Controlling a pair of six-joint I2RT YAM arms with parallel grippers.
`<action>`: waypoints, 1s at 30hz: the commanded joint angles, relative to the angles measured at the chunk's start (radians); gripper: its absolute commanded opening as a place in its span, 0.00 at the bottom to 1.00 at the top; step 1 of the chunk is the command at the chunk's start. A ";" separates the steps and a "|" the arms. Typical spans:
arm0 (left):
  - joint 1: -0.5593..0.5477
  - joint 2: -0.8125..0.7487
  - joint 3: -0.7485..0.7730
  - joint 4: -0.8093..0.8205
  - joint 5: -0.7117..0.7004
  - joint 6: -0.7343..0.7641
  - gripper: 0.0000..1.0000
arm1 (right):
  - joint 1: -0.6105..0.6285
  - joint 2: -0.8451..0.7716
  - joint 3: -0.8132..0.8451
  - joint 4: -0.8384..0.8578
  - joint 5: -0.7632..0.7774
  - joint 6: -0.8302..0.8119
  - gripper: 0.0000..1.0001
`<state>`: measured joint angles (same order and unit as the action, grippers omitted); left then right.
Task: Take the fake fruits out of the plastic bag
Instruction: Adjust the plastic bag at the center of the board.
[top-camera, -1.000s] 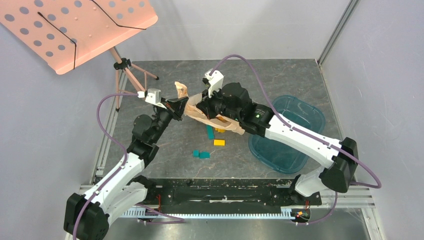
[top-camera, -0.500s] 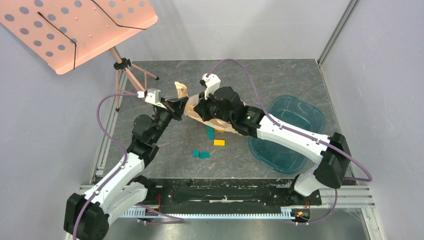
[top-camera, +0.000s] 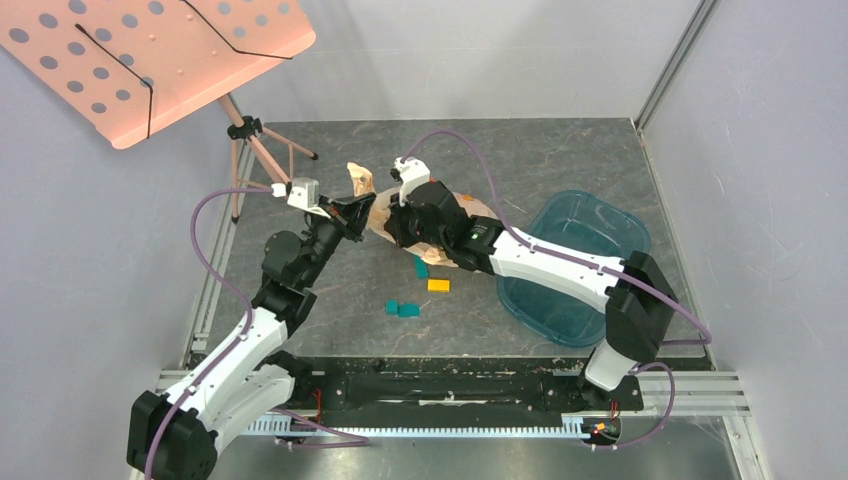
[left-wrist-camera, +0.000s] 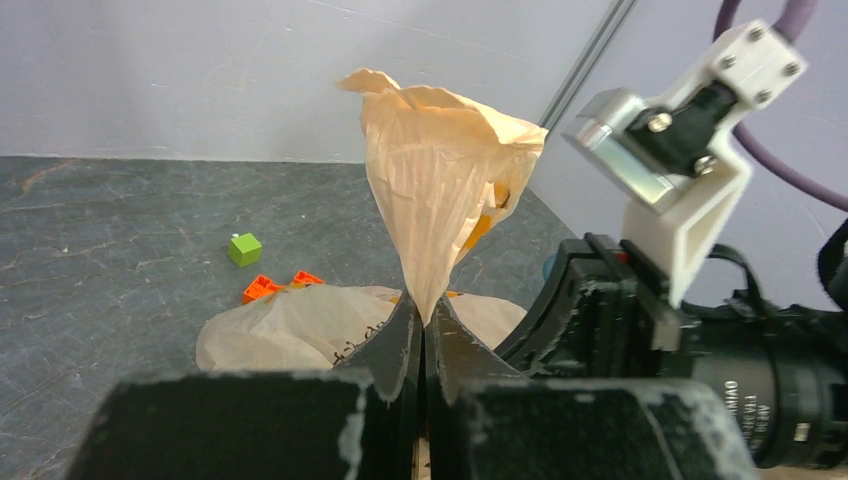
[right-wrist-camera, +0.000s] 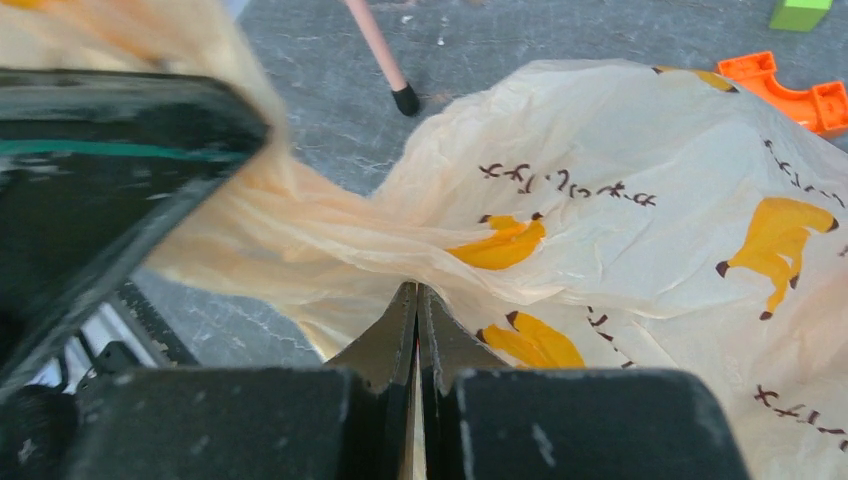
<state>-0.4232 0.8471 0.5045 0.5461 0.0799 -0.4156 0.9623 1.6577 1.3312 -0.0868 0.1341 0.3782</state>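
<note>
Left of centre in the top view, the left gripper (top-camera: 352, 210) has its jaws pressed together on a raised peak of the plastic bag (left-wrist-camera: 440, 180). The bag lies crumpled mid-frame on the tabletop (top-camera: 330, 290). Just to its right, the right gripper (right-wrist-camera: 417, 297) pinches another fold, its jaws closed on it. A teal tray (top-camera: 600, 225) sits at the right.

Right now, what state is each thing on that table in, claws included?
Left gripper, shut on the bag.
Right gripper, shut on the bag.
Bag, crumpled, lying down, one fold held upright, contents hidden.
Teal tub, upright, open top.
Yellow block, lying flat, loose.
Green cube, sitting loose beyond the bag.
Music stand, standing, shelf tilted.
</note>
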 joint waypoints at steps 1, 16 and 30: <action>-0.005 -0.026 0.029 0.007 -0.008 -0.034 0.02 | 0.004 0.040 0.017 0.014 0.098 0.000 0.00; -0.005 -0.091 -0.007 -0.078 -0.151 -0.032 0.02 | -0.048 -0.012 -0.060 -0.079 0.341 -0.093 0.00; -0.005 -0.121 -0.012 -0.184 -0.250 -0.018 0.02 | -0.188 -0.166 -0.203 -0.073 0.227 -0.140 0.02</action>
<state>-0.4343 0.7563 0.4839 0.3809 -0.0803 -0.4305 0.8013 1.5341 1.1538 -0.1677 0.3794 0.2665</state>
